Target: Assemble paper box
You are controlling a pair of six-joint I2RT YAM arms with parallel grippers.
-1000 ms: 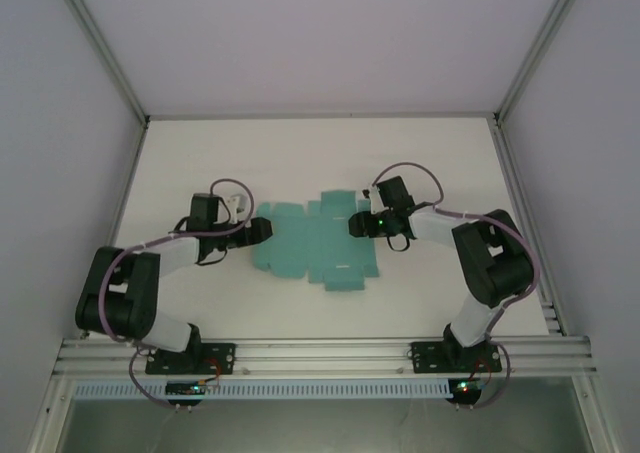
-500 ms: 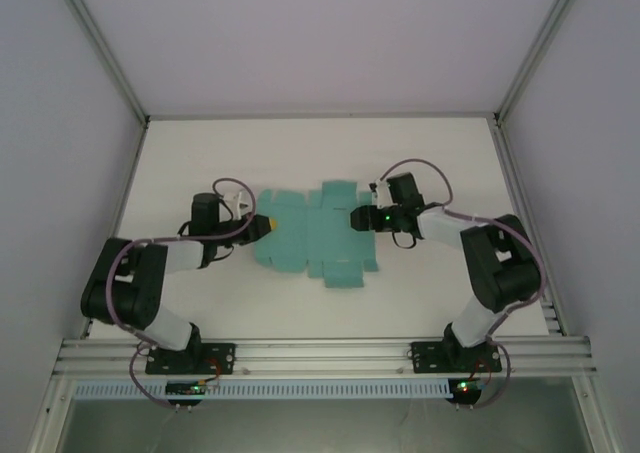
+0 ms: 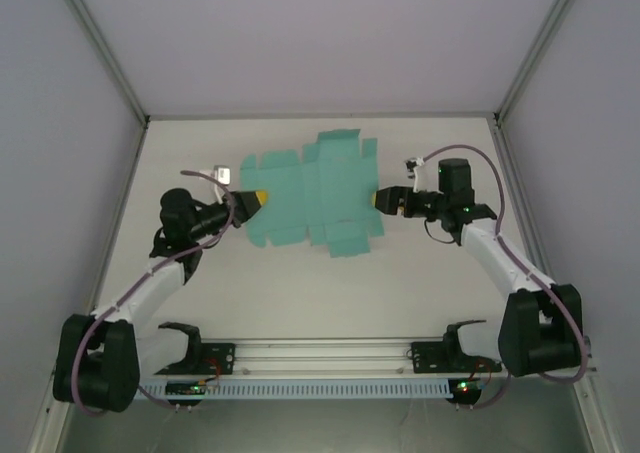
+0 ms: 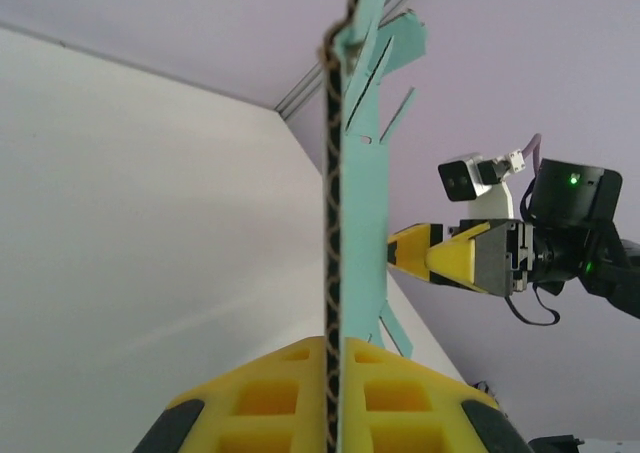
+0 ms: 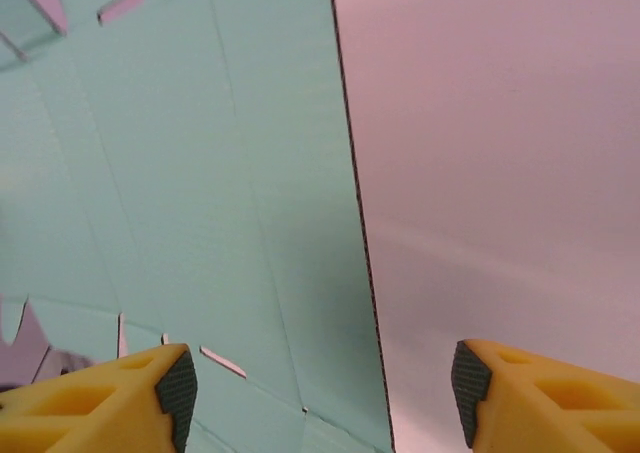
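Barely started: the paper box (image 3: 315, 193) is a flat, unfolded die-cut sheet mid-worktop (image 3: 300, 293) toward 12 o'clock, left end effector (image 3: 255, 199) clamped shut on its 9 o'clock edge, right end effector (image 3: 383, 200) open at its 3 o'clock edge, gripping nothing, every fold yet to do.

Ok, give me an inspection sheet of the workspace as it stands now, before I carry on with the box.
Surface: white table, with the sheet over its middle.
Job's things: paper box, a flat teal die-cut sheet, unfolded, flaps spread.
Clutter: nothing seen.
Grippers: left gripper shut on the sheet's left edge; right gripper open at the sheet's right edge, not gripping it.
Cables: purple cables looped along both arms, off the sheet.
Surroundings: pale enclosure walls; aluminium rail at the near edge.
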